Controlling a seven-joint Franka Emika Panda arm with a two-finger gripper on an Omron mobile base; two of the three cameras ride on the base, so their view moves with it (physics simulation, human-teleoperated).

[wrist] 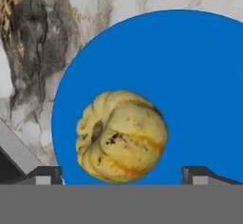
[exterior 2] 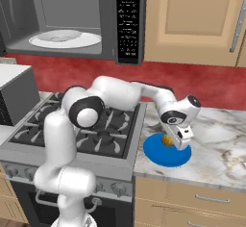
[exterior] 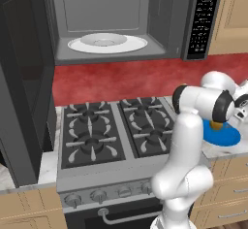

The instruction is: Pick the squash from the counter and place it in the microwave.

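The squash [wrist: 121,136] sits on a flat blue plate [wrist: 190,76], low and left of centre in the hand view, its ribbed yellow skin streaked with orange and a dark stem spot turned to the left. The gripper [wrist: 121,173] hangs right over it with its two dark fingertips [wrist: 45,174] spread wide, one on each side of the squash and neither touching it. In the right base view the plate [exterior 2: 156,155] lies on the marbled counter [exterior 2: 216,149] at centre right, just beside the black stove [exterior 2: 77,125], with the squash [exterior 2: 166,140] peeking out beneath the white hand. The microwave [exterior: 126,19] fills the top of the left base view, door open, a grey plate on the white turntable [exterior: 107,43].
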